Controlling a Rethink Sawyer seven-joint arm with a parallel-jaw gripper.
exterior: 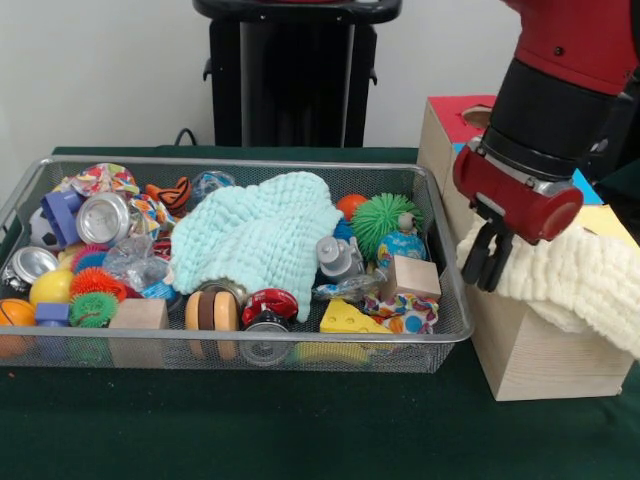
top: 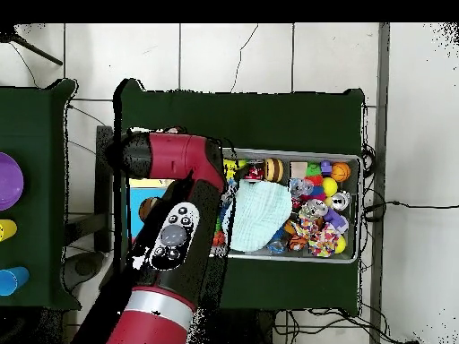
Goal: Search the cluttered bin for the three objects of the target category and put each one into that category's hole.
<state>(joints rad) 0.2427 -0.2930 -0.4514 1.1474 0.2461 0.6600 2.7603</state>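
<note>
From my remote seat I take the wire bin point(exterior: 440, 335) as my reference. Beside its end stands the wooden box point(exterior: 530, 360), and the gripper point(exterior: 486, 262) hangs just over the box's edge nearest the bin. Its dark fingers point(exterior: 478, 258) point down and sit close together against the edge of a cream cloth point(exterior: 580, 280); I cannot tell whether they actually pinch the fabric or merely touch it. That cloth is thick, pale yellow, with a puckered, ribbed weave, and it lies draped across the box top and down the side away from the bin.

Inside the bin, near its middle, a second cloth of the same crinkled texture lies in a heap: the mint cloth point(exterior: 255, 240), covering several toys. Against the bin's wall nearest the box I see a spiky green ball point(exterior: 385, 222), a small wooden cube point(exterior: 410, 277) and a yellow cheese wedge point(exterior: 345, 318). At the bin's opposite end sit a silver can point(exterior: 102, 217) and an orange spiky ring point(exterior: 95, 283).

In the overhead view the red arm point(top: 170, 233) covers most of the box, and the mint cloth point(top: 260, 215) lies near the bin's middle.
</note>
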